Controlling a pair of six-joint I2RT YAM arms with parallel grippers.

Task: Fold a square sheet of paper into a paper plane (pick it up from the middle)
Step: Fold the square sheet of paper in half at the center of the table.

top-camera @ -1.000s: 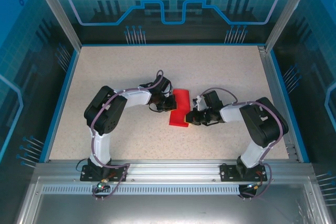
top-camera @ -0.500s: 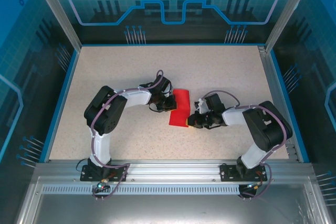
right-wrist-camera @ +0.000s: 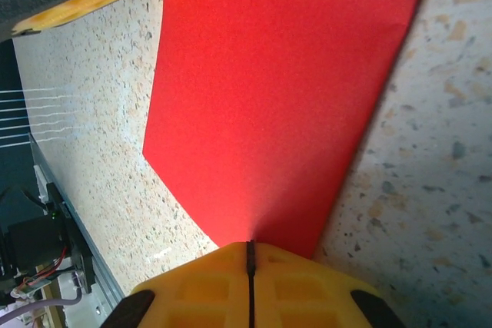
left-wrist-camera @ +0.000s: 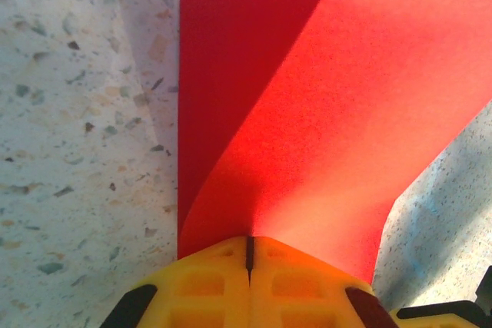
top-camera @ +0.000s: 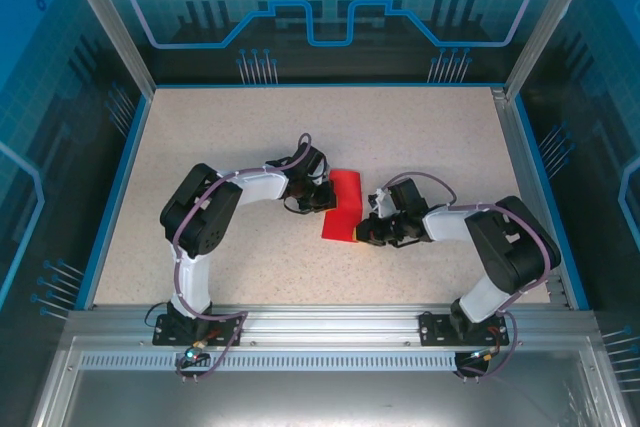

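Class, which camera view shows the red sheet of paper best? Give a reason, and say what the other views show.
Top external: nearly the whole red sheet of paper shows, outline included. Left wrist shows a close-up of its creased part; right wrist a flat stretch with some edges.

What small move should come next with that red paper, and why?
Probably draw the right end effector along the folded edge to sharpen the crease: both end effectors look shut on the square sheet of paper, and one flap looks lifted beside the left end effector.
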